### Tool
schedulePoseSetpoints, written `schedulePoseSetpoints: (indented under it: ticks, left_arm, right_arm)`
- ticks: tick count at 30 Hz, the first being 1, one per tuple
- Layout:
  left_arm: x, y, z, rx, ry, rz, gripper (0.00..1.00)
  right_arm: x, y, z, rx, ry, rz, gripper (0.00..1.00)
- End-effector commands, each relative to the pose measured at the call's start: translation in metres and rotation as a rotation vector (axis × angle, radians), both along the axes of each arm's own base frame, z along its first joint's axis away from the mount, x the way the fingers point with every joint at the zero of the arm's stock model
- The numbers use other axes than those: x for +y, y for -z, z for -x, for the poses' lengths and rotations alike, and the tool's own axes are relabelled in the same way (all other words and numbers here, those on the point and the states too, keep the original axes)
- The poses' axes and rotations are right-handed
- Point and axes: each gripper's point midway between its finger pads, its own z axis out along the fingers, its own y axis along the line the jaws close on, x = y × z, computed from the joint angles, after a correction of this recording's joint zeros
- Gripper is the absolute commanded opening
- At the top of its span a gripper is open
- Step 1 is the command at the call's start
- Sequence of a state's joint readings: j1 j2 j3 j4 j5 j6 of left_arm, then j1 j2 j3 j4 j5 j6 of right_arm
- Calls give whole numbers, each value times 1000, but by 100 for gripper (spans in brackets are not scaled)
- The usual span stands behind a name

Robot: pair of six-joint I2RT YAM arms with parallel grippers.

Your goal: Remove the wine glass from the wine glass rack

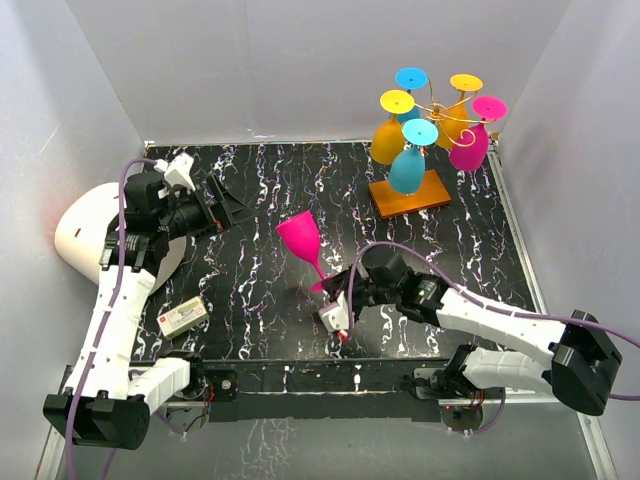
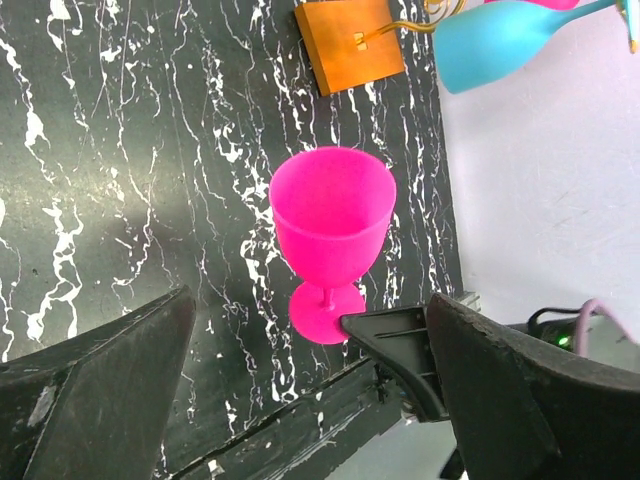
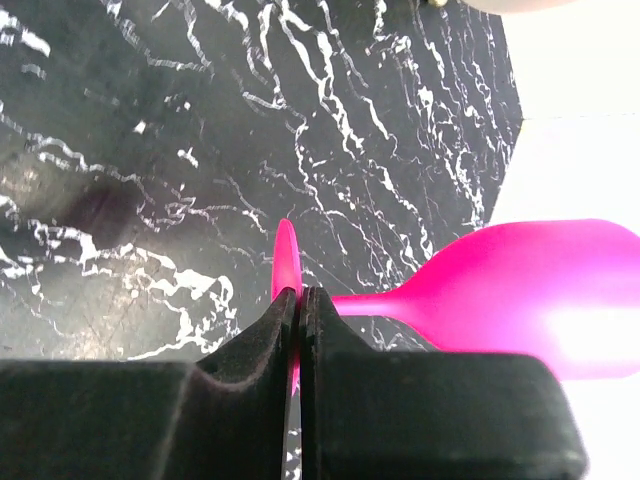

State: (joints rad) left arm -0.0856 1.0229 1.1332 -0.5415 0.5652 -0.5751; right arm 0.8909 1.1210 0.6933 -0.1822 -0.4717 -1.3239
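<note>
Right gripper (image 3: 300, 303): jaws pinched almost together on the thin foot disc of the pink wine glass (image 1: 300, 238), gripping it edge-on at the rim. The stem and bowl stick out clear of the fingers. The glass is off the wine glass rack (image 1: 425, 196), mid-table, tilted with its bowl leaning far-left. The foot is clear of the table (image 1: 250, 290). Left gripper (image 1: 232, 207): jaws spread wide, holding nothing, touching nothing, over the far-left of the table, well apart from the glass. The rack stands far right, with blue, orange and pink hanging glasses (image 1: 408, 165) on it.
</note>
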Motion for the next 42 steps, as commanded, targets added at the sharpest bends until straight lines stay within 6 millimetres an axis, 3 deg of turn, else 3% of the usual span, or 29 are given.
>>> schedulePoseSetpoints:
  ticks: [1,6,17,22,29,34,37,42]
  left_arm:
    - [0,-20,1,-35,19,0,99]
    - [-9,-5,-3,54,96,17,96]
    - [-29,32,2,166,208,-2,84]
    - [-53,52,4,219,259,-46,75]
    - [-57,57,-2,243,248,-76,49]
    - [-59,56,-2,257,245,-86,24]
    - [-56,51,-2,258,230,-101,10]
    - [-45,39,-9,240,169,-164,0]
  right_arm:
    - [2,-21,-13,-417,-41,25,0]
    - [1,-26,-15,-580,-9,19,0]
    - [21,-37,-21,-672,-31,9,0]
    - [22,-41,-24,-707,-17,-3,0]
    - [19,-35,-26,-717,20,-6,0]
    - [18,-32,-29,-697,56,-35,8]
    - [18,-28,-28,-665,72,-58,15]
    - [23,-29,-12,-508,64,-167,36]
